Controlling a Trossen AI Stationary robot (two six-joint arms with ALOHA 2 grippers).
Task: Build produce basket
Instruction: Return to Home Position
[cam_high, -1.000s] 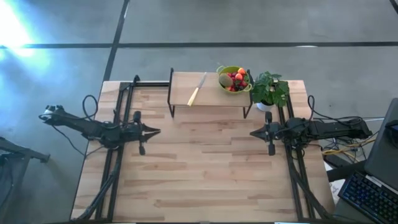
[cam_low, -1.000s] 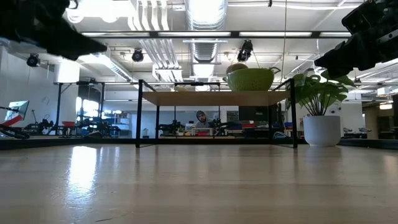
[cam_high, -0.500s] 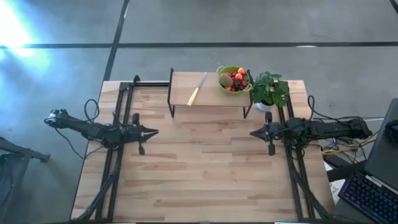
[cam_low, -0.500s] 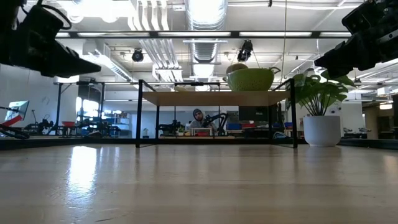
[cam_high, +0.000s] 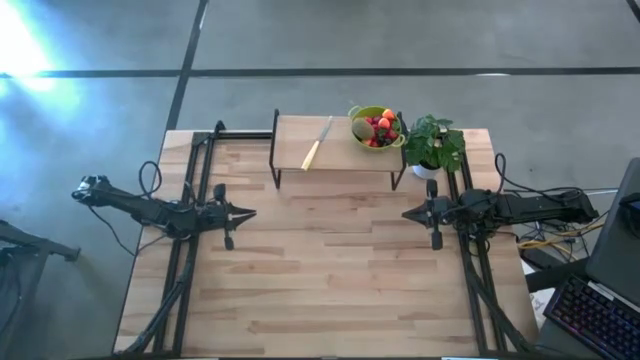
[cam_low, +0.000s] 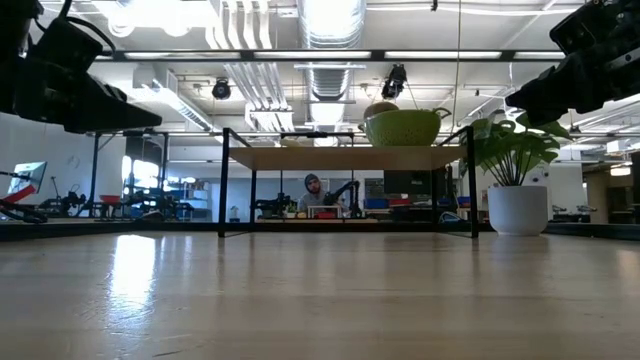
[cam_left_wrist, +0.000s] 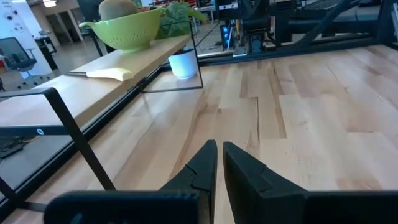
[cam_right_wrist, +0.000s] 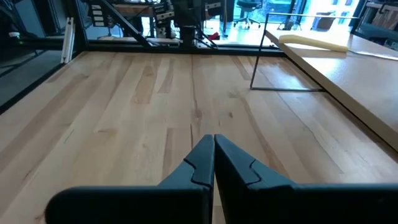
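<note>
Produce basket (cam_high: 377, 127) – where's it sitting, anyone got eyes on it? — benchwatcher

Yep, the lime-green colander is up on the wooden shelf (cam_high: 340, 158), at the end nearest the potted plant (cam_high: 434, 145). The plant stands on the table (cam_high: 320, 290) just beside that end of the shelf. The high view shows the basket loaded: a brownish-green kiwi (cam_high: 361, 128) on the side toward the knife, with a heap of red and orange berries (cam_high: 384, 128) next to it. In the low view only the green bowl and a rounded brownish top poking over the rim show up. — armnerd

And the knife? What are the arms doing? — benchwatcher

Yellow-handled knife (cam_high: 316, 144) lies flat on the same shelf, well apart from the basket, blade pointing toward the far edge. Left gripper (cam_high: 250, 212) hangs over the left side of the table and right gripper (cam_high: 407, 213) over the right side. They point at each other across the table with a wide gap between them, and neither touches anything. In the left wrist view the two fingers (cam_left_wrist: 205, 163) sit nearly pressed together, just a sliver between them, pinching nothing. In the right wrist view the fingers (cam_right_wrist: 200, 158) meet tip to tip, also empty. Oh, and a person (cam_low: 313, 187) shows in the room behind the table, below the shelf board in the low view. — armnerd
</note>
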